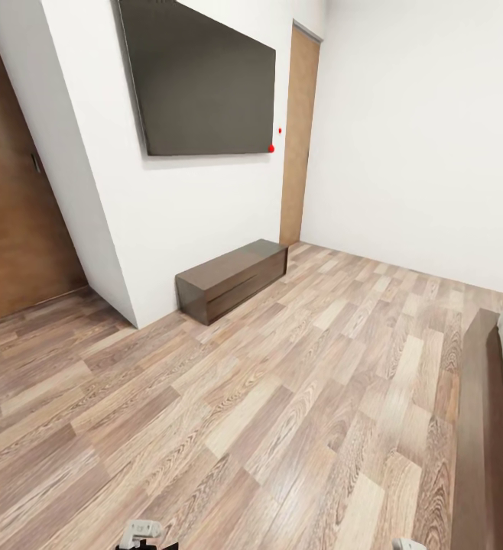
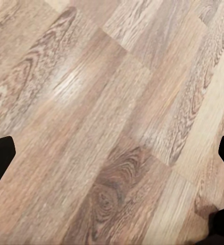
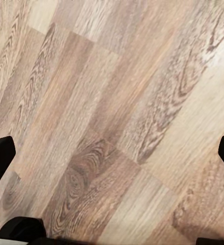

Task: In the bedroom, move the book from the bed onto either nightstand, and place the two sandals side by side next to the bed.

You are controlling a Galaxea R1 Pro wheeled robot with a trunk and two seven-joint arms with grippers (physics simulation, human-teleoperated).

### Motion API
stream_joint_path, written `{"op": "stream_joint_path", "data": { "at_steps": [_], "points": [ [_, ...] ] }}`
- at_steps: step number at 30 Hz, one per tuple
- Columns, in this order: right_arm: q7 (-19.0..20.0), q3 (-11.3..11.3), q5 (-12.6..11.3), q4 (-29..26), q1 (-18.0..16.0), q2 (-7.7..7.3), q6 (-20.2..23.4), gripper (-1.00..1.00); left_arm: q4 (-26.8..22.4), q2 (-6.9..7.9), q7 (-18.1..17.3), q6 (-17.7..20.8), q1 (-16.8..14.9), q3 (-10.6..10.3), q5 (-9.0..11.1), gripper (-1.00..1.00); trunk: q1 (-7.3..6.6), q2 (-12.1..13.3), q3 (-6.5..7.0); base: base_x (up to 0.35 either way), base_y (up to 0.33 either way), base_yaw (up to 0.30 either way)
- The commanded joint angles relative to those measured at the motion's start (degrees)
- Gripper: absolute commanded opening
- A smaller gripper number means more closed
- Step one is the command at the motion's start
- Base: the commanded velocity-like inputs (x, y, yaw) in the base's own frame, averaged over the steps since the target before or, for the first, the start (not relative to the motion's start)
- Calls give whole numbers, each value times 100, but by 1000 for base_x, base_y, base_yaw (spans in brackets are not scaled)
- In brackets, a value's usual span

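both grippers, left gripper (image 2: 112, 153) and right gripper (image 3: 112, 153), hang spread wide and empty over the plank floor (image 1: 267, 397), carried low for travel; a dark bed frame (image 1: 485, 443) edges the right; book and sandals aren't visible yet

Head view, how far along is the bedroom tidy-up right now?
Nothing looks done. The open left gripper and open right gripper hold nothing over the grey-brown wood-plank floor. A dark-brown wooden bed frame edge shows at right. Book and sandals remain to be moved.
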Motion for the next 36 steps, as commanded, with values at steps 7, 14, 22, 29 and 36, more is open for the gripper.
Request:
{"op": "stream_joint_path", "data": {
  "at_steps": [7,14,22,29,36],
  "points": [
    [25,-48,59,-5,-2,1,9,100,8,3,-31,1,-4,32,12,100,-155,280,121,0,0,0],
    [25,-48,59,-5,-2,1,12,100,8,3,-31,1,-4,31,12,100,-309,561,247,0,0,0],
    [25,-48,59,-5,-2,1,11,100,8,2,-31,1,-4,31,12,100,-485,881,390,0,0,0],
    [25,-48,59,-5,-2,1,9,100,8,1,-31,1,-4,31,12,100,-638,1162,516,0,0,0],
    [22,-48,53,-5,-2,1,11,100,8,6,-38,1,-4,32,12,100,-660,1202,534,0,0,0]
  ]
}}
